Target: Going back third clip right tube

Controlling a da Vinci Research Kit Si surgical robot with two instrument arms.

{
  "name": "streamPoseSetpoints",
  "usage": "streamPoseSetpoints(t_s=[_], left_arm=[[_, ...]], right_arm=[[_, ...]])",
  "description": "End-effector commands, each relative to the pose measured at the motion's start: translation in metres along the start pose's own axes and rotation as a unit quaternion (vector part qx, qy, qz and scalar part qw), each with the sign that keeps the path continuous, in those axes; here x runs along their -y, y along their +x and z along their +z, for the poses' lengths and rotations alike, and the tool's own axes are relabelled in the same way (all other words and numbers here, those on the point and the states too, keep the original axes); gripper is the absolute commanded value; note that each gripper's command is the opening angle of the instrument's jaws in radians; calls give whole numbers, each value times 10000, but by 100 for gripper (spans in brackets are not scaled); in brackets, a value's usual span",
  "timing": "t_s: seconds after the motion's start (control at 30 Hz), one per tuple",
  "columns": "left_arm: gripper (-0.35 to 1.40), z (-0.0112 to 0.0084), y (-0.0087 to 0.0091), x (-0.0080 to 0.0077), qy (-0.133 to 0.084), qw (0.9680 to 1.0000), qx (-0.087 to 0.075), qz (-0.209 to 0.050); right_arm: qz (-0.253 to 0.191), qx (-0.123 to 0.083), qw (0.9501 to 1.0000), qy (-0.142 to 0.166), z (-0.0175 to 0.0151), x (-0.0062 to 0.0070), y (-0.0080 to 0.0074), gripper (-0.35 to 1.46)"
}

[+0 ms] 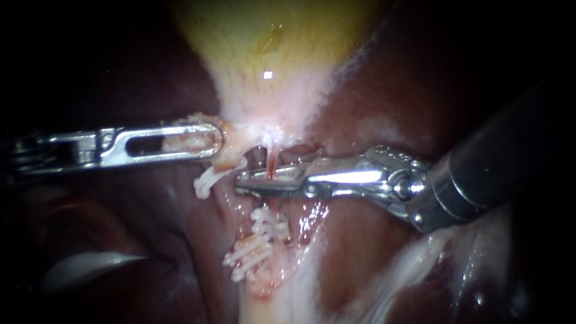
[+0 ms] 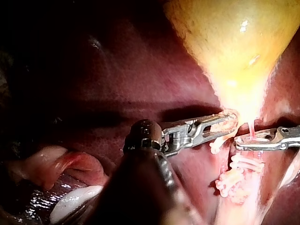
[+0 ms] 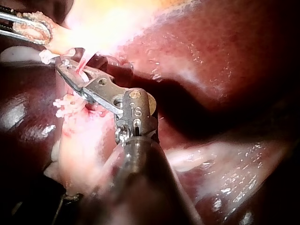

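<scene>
The yellow gallbladder (image 1: 270,48) narrows down to a pale neck. My left instrument (image 1: 216,139) comes in flat from the left, its slotted jaws shut on tissue at that neck. A thin pink tube (image 1: 271,163) runs down from the neck. My right instrument (image 1: 249,183) has its jaws closed on this tube. Below the jaws, white clips (image 1: 268,223) sit on the same tube, with another white clip (image 1: 246,255) lower. One more white clip (image 1: 207,180) lies under the left jaws. The right wrist view shows the tube (image 3: 82,63) between the closed jaws (image 3: 65,70).
Dark red liver (image 1: 390,90) surrounds the site on both sides. A pale whitish fold (image 1: 90,267) lies at the lower left, and a glistening white band of tissue (image 1: 408,270) runs under the right shaft.
</scene>
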Motion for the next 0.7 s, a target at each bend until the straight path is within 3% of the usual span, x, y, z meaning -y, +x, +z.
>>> streamPoseSetpoints(t_s=[0.03,0.2,0.23,0.33,0.37,0.7], left_arm=[[-35,0,0,1,0,10000,-5,3],[-35,0,0,1,-1,10000,-4,3],[-35,0,0,1,-1,10000,-4,3],[-35,0,0,1,-1,10000,-4,3],[-35,0,0,1,-1,10000,-4,2],[-35,0,0,2,-2,10000,-3,2]], right_arm=[[4,1,10000,2,0,0,0,-35],[5,30,10000,58,0,0,0,-34],[-27,32,10000,60,1,0,-1,-11],[-265,37,9996,62,2,-1,-1,30],[-324,37,9995,59,3,-2,-1,36],[-781,-147,9967,-189,9,-17,-8,49]])
